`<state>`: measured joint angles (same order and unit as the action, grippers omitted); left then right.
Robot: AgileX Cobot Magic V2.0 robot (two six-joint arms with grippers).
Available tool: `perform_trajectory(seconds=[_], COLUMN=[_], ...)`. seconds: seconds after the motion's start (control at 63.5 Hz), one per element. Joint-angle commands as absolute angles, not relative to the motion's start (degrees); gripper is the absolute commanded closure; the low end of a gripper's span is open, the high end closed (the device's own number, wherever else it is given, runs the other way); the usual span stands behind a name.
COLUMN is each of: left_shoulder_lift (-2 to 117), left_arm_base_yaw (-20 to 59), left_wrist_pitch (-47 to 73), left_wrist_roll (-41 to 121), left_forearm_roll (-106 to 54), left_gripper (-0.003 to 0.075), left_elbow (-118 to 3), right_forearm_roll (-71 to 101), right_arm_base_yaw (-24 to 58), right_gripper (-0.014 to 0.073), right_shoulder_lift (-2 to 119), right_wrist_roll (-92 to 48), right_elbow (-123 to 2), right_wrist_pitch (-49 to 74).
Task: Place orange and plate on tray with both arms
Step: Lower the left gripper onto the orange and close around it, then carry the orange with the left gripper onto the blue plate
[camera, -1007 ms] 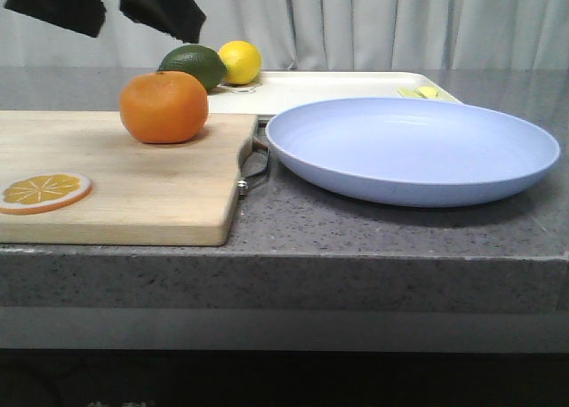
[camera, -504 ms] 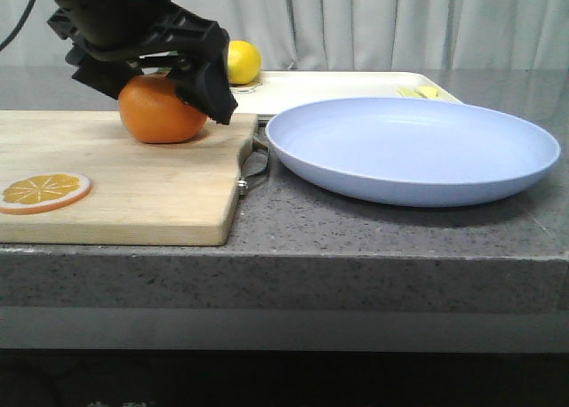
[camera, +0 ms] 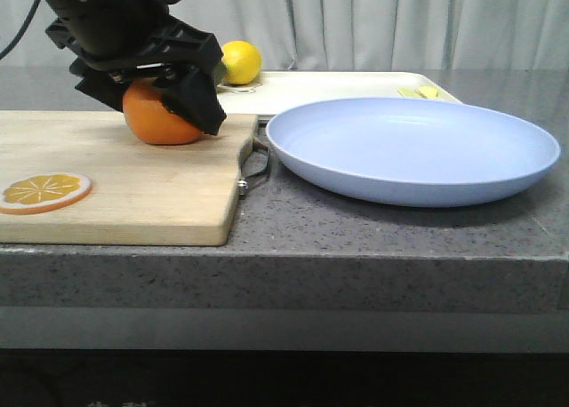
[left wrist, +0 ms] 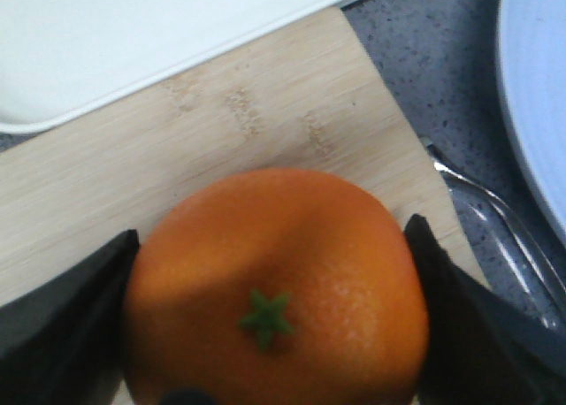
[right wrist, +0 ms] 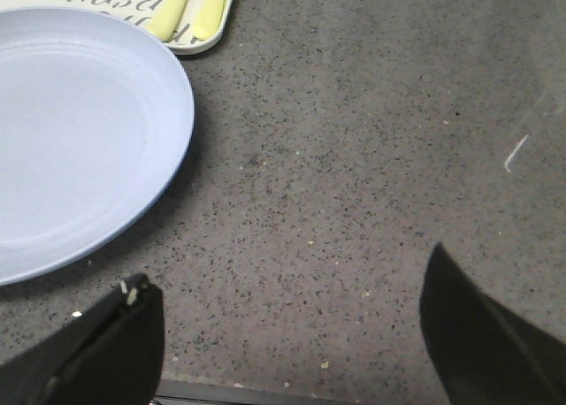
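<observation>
Left tool (left wrist: 270,334) straddling orange (left wrist: 279,286) on board (camera: 133,189), fingers touching both sides, ready to lift; right tool (right wrist: 292,334) wide beside plate (right wrist: 75,131).

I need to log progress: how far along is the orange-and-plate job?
Neither the orange nor the plate is on the off-white rectangular tray yet. In hand: the left gripper has its fingers on either side of the round bright-orange fruit, which sits on the wooden cutting board. Left: lifting it over, and the pale lavender-blue plate, beside which the open right gripper hovers.
</observation>
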<state>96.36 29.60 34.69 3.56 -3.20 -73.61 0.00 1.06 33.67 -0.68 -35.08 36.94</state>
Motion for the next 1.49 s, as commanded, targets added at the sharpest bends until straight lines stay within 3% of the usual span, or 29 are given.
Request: perform_trajectory(seconds=[0.0, 0.299, 0.661, 1.117, 1.196, 1.369, 1.479], left_shoulder_lift=[94.0, 94.5, 103.3, 111.3, 112.1, 112.4, 112.4], left_arm_base_yaw=[30.0, 34.7, 44.2, 50.1, 50.1, 50.1, 50.1], left_wrist_pitch=[32.5, 34.3, 36.9, 36.8, 37.0, 37.3, 37.5], left_wrist_roll=[3.6, 3.6, 3.6, 3.6, 3.6, 3.6, 3.6], left_forearm_roll=[-3.4, -3.0, -3.0, -1.4, -1.4, -1.4, -1.4], left_gripper=[0.0360, 0.0360, 0.0359, 0.0357, 0.0323, 0.0136, 0.0072], left_elbow=[-76.6, -85.9, -98.2, -102.6, -102.6, -102.6, -102.9], right_forearm_roll=[-0.9, -0.9, -0.9, -0.9, -0.9, -0.9, -0.9], right_arm_base_yaw=[0.7, 0.7, 0.7, 0.7, 0.7, 0.7, 0.7], right_gripper=[-0.0007, -0.0007, -0.0007, -0.0007, -0.0007, -0.0007, -0.0007], right_shoulder_lift=[34.2, 34.2, 34.2, 34.2, 34.2, 34.2, 34.2], right_wrist_roll=[-1.1, -1.1, -1.1, -1.1, -1.1, -1.1, -1.1], right_elbow=[-37.2, -37.2, -37.2, -37.2, -37.2, -37.2, -37.2], right_wrist_pitch=[33.6, 33.6, 33.6, 33.6, 33.6, 33.6, 33.6])
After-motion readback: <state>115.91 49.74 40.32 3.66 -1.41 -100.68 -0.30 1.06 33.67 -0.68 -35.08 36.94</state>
